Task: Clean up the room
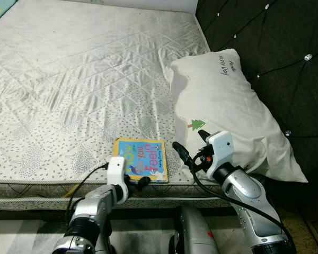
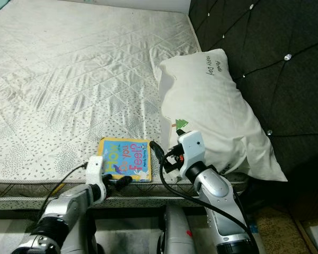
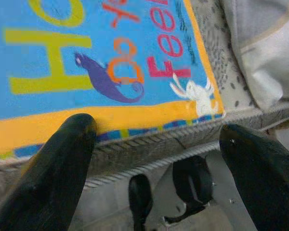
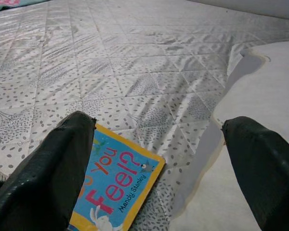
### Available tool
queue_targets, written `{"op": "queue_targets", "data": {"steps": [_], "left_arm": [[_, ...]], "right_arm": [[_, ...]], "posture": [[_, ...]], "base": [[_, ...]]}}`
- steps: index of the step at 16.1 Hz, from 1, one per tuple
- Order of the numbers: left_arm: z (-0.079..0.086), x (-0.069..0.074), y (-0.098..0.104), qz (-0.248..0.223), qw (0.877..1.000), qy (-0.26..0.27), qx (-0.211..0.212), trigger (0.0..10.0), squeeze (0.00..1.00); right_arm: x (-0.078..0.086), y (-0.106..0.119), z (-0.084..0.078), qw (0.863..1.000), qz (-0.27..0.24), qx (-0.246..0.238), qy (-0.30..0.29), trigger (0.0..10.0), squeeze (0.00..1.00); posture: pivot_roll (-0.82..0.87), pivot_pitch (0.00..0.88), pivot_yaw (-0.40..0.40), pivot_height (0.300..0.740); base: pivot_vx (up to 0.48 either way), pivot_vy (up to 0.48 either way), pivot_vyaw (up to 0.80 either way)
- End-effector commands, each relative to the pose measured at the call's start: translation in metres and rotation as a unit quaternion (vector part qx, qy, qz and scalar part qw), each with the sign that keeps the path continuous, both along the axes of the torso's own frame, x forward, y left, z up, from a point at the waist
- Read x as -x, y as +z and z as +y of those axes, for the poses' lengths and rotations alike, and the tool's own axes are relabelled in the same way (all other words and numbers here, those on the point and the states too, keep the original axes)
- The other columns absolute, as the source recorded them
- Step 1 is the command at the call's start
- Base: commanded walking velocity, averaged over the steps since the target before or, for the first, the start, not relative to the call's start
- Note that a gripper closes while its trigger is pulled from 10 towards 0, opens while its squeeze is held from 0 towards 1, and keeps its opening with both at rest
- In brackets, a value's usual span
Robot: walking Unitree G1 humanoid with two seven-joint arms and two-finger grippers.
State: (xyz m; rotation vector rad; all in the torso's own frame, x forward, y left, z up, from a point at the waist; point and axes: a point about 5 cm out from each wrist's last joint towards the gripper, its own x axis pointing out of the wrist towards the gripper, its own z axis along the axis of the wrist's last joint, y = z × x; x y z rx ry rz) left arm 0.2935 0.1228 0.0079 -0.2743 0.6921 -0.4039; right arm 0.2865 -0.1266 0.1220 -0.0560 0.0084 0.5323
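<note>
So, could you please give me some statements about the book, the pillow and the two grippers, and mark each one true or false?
1. The book lies flat near the front edge of the mattress. True.
2. The pillow lies on top of the book. False: the pillow lies beside it, toward the dark headboard, and the cover is fully visible.
3. The left gripper is shut on the book. False: its fingers are spread open at the mattress edge, just in front of the book.
4. The right gripper is open, between the book and the pillow. True.
5. The book cover is mostly blue with a yellow border. True.
</note>
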Motion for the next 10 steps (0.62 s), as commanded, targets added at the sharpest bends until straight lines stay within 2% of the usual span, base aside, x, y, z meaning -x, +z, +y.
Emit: {"op": "queue_targets", "data": {"steps": [1, 10], "left_arm": [[-0.001, 0.001, -0.003, 0.006, 1.000, -0.001, -0.006, 10.0, 0.93], [-0.020, 0.006, -0.011, 0.018, 0.998, -0.052, -0.001, 10.0, 0.93]], "right_arm": [[0.002, -0.003, -0.006, 1.000, 0.004, 0.005, -0.012, 10.0, 0.00], [0.002, -0.004, -0.005, 1.000, 0.003, 0.005, -0.015, 10.0, 0.00]], "posture": [[-0.19, 0.132, -0.067, 0.603], [-0.19, 0.136, -0.060, 0.603]], "base": [[0.000, 0.000, 0.00], [0.000, 0.000, 0.00]]}}
